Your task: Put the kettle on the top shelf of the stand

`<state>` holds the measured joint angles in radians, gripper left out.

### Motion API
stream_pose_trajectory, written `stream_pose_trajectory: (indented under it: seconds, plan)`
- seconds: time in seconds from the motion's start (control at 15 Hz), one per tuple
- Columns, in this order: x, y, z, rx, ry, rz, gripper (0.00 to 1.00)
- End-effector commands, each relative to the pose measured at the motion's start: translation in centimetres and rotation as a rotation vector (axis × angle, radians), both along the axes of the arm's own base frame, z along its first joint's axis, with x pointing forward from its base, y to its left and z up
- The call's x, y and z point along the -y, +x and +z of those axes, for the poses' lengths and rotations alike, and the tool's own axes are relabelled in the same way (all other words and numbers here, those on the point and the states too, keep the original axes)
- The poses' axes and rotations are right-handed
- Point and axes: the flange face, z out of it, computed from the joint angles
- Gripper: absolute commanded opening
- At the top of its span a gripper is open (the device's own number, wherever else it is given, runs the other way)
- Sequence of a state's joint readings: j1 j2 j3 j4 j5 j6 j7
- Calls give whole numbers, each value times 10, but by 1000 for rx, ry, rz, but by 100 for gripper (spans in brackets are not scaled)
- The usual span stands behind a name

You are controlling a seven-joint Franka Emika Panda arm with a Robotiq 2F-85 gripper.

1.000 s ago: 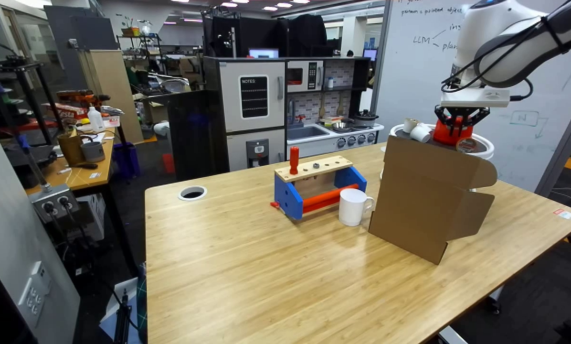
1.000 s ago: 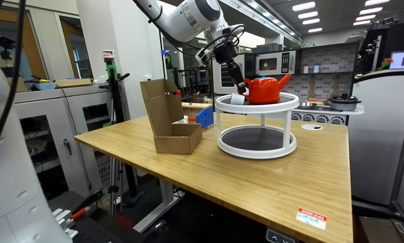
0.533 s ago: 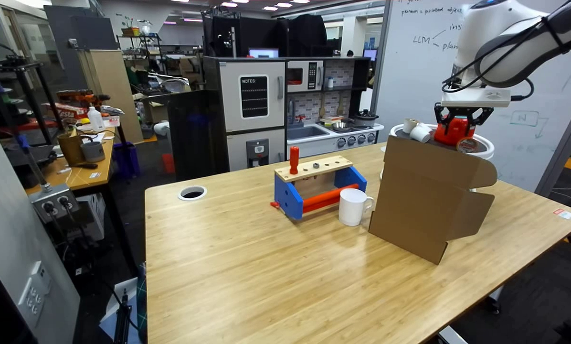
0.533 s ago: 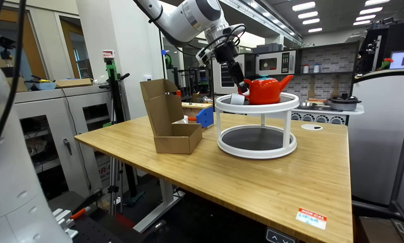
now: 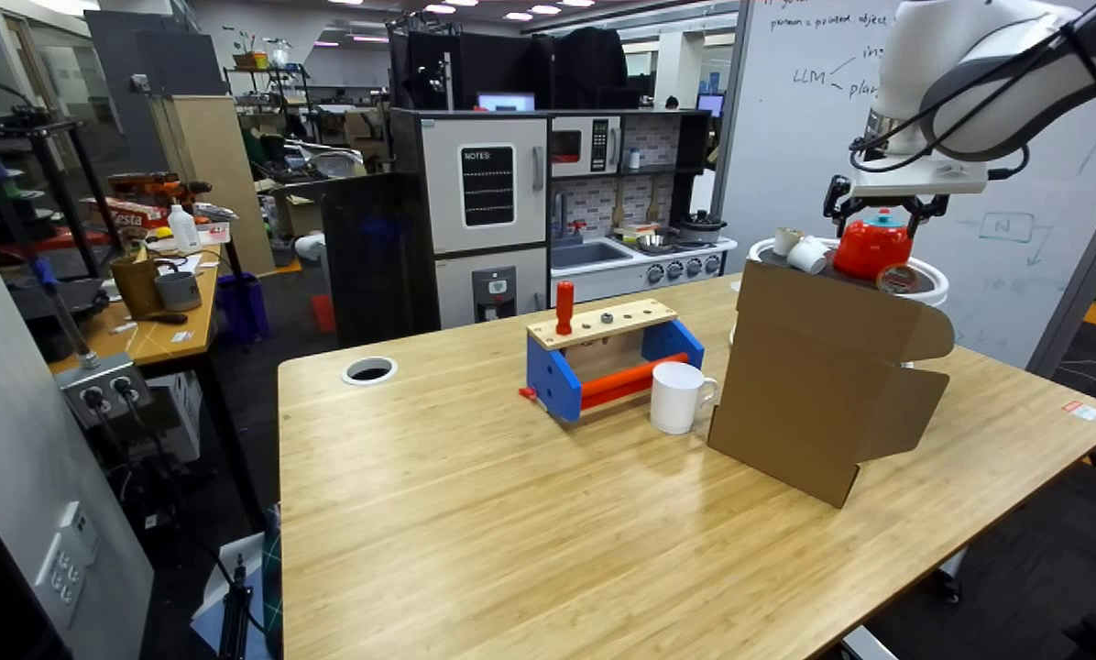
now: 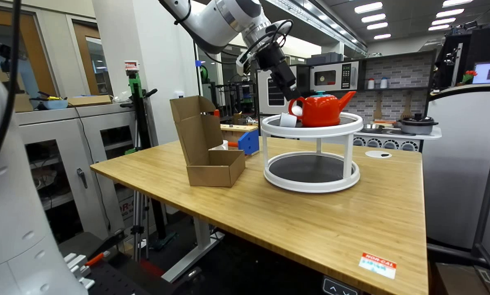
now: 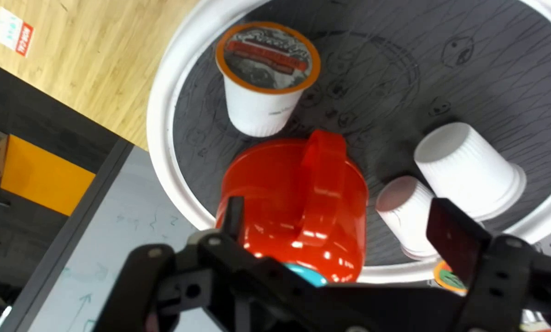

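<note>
The glossy red kettle [image 6: 320,110] with its turquoise lid knob rests upright on the top shelf of a round white two-tier stand [image 6: 310,132], whose lower shelf [image 6: 310,168] shows beneath. My gripper [image 6: 291,96] hovers just above and behind the kettle's handle [image 7: 324,184], apart from it. In the wrist view the gripper [image 7: 338,203] has its fingers wide apart, with nothing gripped. One finger [image 7: 233,216] overlaps the kettle's body in that view; the other lies out past small white cups. In an exterior view the cardboard hides most of the stand below the kettle [image 5: 871,249].
Sharing the top shelf are an orange-rimmed pod [image 7: 266,78] and white cups, one large [image 7: 469,170], one smaller [image 7: 407,216]. An upright-lidded cardboard box [image 6: 216,164] stands beside the stand. Near it are a white mug [image 5: 674,399] and a blue-and-red toy bench [image 5: 612,357].
My fingers have spread from the kettle's handle and let it go. The gripper has since drawn up and back. The kettle has stayed on the top shelf, barely shifting.
</note>
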<state>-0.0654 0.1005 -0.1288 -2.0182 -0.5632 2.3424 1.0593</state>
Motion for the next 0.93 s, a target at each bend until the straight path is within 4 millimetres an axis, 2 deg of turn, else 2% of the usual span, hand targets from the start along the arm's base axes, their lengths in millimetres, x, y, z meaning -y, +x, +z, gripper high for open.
stream_pose_trajectory:
  seconds: [0.0,0.27,0.4,0.67,0.87]
  plan:
    - [-22,-27,24,57,-49,184,100]
    - [-54,-69,52,123,-57,391,100]
    - [-64,-87,62,159,-80,493,100]
    - [-64,-117,74,199,-126,592,100]
    - [-58,-134,81,235,-121,581,100]
